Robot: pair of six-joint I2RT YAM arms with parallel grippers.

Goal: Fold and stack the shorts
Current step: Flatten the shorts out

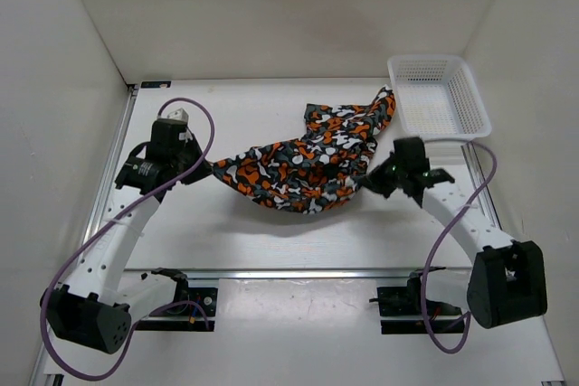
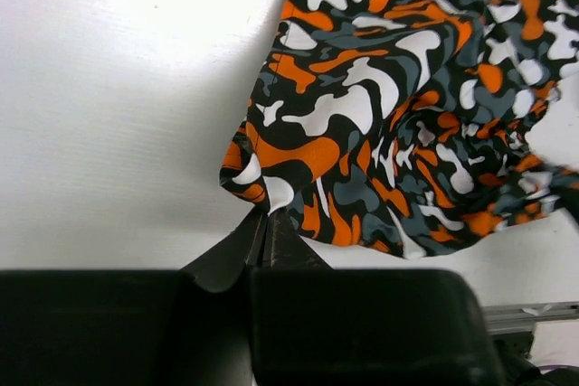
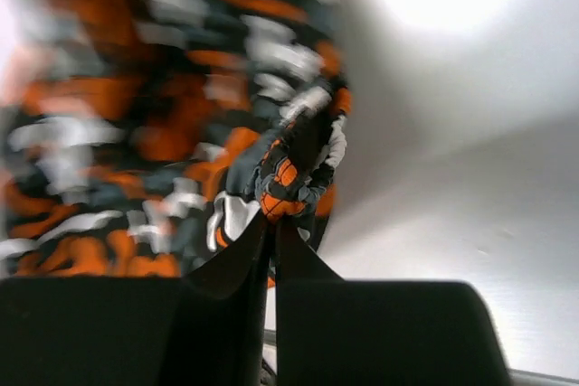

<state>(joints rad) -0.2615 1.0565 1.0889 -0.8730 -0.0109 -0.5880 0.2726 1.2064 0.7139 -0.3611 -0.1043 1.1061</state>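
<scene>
The camouflage shorts (image 1: 308,164), printed in orange, black, grey and white, hang above the table between my two arms, sagging in the middle. A far corner of the fabric drapes up toward the basket. My left gripper (image 1: 211,169) is shut on the left edge of the shorts (image 2: 362,124), with the cloth pinched at the tips of its fingers (image 2: 258,223). At the right end, my right gripper (image 1: 369,180) is shut on a bunched fold of the shorts (image 3: 289,178) caught between its tips. The rest of the cloth there is blurred.
A white mesh basket (image 1: 470,101) stands at the back right, touching the far corner of the shorts. White walls enclose the table on the left, back and right. A metal rail (image 1: 298,272) runs across near the arm bases.
</scene>
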